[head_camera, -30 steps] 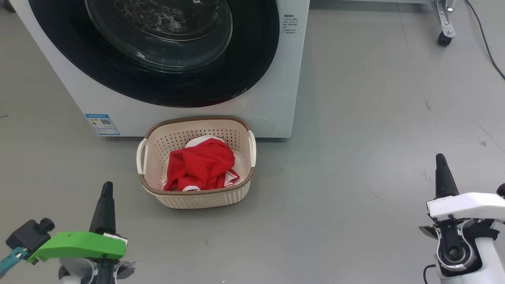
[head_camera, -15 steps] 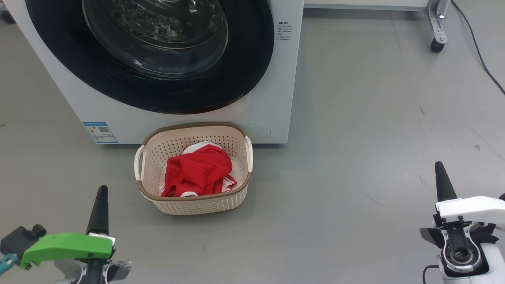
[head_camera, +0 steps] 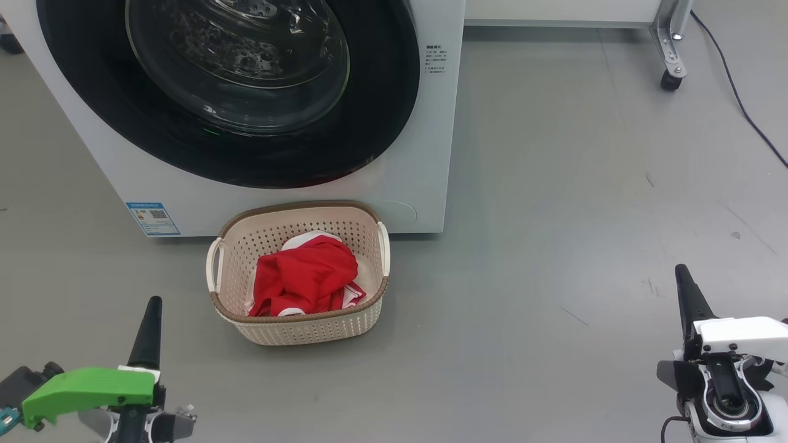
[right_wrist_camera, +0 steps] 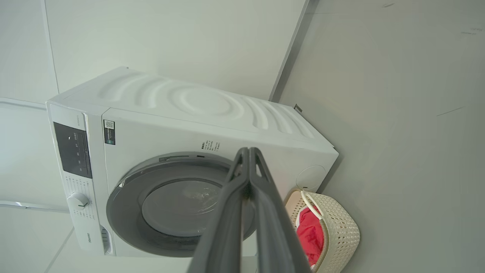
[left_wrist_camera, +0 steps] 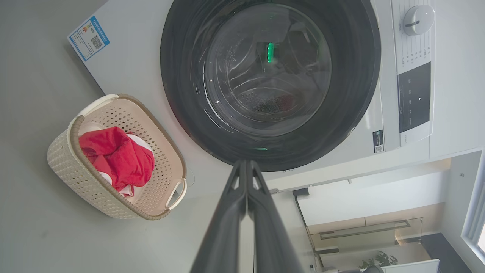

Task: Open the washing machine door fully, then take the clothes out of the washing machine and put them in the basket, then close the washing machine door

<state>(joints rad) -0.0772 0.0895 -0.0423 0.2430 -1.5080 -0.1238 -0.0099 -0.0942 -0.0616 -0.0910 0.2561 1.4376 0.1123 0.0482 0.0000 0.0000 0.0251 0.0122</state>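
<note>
Down at the near edge of the floor, the left gripper [left_wrist_camera: 245,163] has its two long dark fingers [left_wrist_camera: 227,220] pressed together, holding nothing. The right gripper [right_wrist_camera: 248,151] hangs empty too, its fingers also closed tip to tip. Both point toward the machine and stand well apart from each other.

Ahead of the left gripper and a little to its right sits the small cream perforated plastic basket [head_camera: 295,329] with a brown woven-look rim and white side handles. Inside it lies the crumpled bright red clothes [head_camera: 305,277] with white trim, below the rim.

Just behind the basket, at the foot of its front, stands the big white box-shaped washing machine [head_camera: 425,154]. Its large round glossy black door [head_camera: 381,111] with the bulging glass window sits shut, flush against the front. A small blue sticker [head_camera: 152,218] marks the lower left corner of the front.

All this rests on a smooth grey floor [head_camera: 554,246]. Toward its far right corner stand a metal leg on a black caster [head_camera: 668,80] and a thin dark cable [head_camera: 739,104].
</note>
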